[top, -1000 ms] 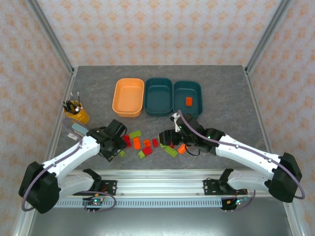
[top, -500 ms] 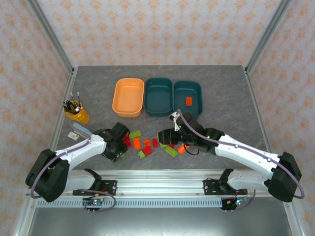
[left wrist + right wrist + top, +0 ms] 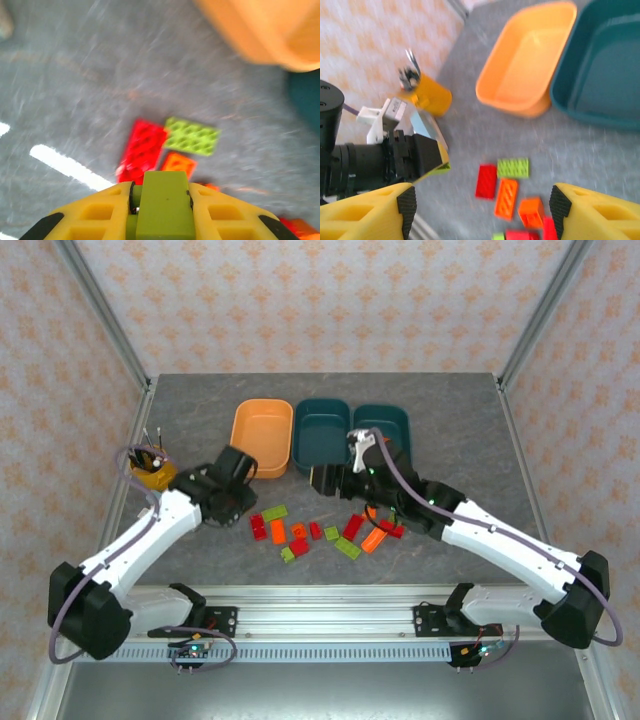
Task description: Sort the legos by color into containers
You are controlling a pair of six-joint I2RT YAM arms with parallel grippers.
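My left gripper is shut on a lime green lego, held above the table left of the pile; it also appears as the left gripper in the right wrist view. My right gripper hovers open and empty between the pile and the trays, as the right gripper shows. Loose legos in red, orange and lime lie mid-table, among them a red brick, a lime plate and an orange brick. Behind stand the light orange tray, middle teal tray and right teal tray, partly covered by my right arm.
A yellow cup of tools stands at the left, close to my left arm. The metal rail runs along the near edge. Patterned walls enclose the table on three sides.
My left gripper has risen and moved back toward the trays with a lime lego. My right gripper has drawn back from the pile toward the trays.
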